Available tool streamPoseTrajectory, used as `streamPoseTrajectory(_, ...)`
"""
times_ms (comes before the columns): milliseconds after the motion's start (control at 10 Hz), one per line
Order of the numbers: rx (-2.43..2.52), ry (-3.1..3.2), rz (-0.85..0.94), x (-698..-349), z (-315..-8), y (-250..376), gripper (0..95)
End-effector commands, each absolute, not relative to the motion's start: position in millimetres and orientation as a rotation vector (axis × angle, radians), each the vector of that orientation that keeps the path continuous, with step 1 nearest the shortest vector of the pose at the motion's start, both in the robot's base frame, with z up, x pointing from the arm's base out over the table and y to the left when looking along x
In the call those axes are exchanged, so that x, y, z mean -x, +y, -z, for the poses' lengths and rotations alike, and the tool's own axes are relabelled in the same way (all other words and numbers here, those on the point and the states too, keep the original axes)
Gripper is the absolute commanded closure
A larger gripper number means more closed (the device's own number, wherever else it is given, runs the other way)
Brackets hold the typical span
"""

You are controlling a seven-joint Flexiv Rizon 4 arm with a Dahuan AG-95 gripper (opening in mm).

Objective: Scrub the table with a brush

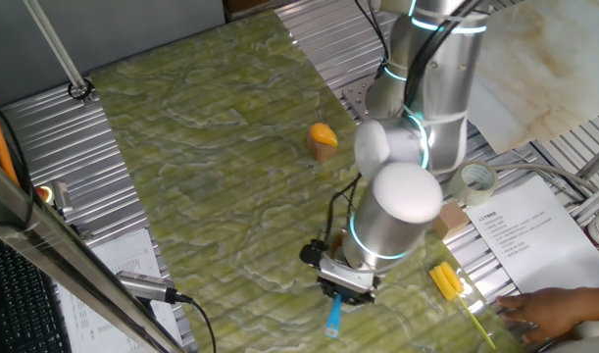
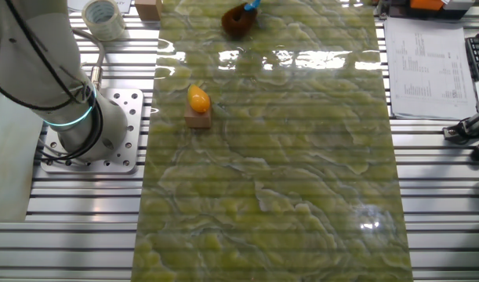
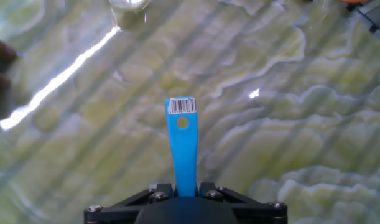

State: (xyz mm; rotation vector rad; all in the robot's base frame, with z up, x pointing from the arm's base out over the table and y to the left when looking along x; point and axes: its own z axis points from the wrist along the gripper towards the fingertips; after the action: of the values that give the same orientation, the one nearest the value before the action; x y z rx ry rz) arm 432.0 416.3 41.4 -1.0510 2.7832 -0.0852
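Observation:
The table [image 1: 211,147] is a green-yellow marbled surface, also seen in the other fixed view [image 2: 302,157] and the hand view [image 3: 289,93]. My gripper [image 1: 344,280] is low over its near right part and shut on the brush. The light-blue handle [image 1: 333,316] sticks out below the jaws. In the hand view the handle [image 3: 182,143], with a barcode label at its end, runs up from between the shut jaws of my gripper [image 3: 186,186]. In the other fixed view the reddish-brown bristles [image 2: 237,22] rest on the table at its far edge. My gripper is cut off there.
An orange object on a wooden block [image 1: 323,139] stands on the table near my base, also in the other fixed view [image 2: 197,106]. A tape roll [image 1: 475,181], a yellow tool [image 1: 446,279], a printed sheet [image 1: 520,230] and a person's hand [image 1: 554,314] lie to the right.

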Motion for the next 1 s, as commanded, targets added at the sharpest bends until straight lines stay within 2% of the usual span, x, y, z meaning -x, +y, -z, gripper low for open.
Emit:
streamPoseTrajectory(100, 1.078, 2.774, 0.102, -424.5, -40.4, 413.5, 95.0)
streamPoseTrajectory(500, 1.139, 2.767, 0.160, -412.2, -42.7, 406.9, 95.0)
streamPoseTrajectory(1000, 1.284, 2.694, 0.174, -417.2, -47.5, 389.1, 95.0)
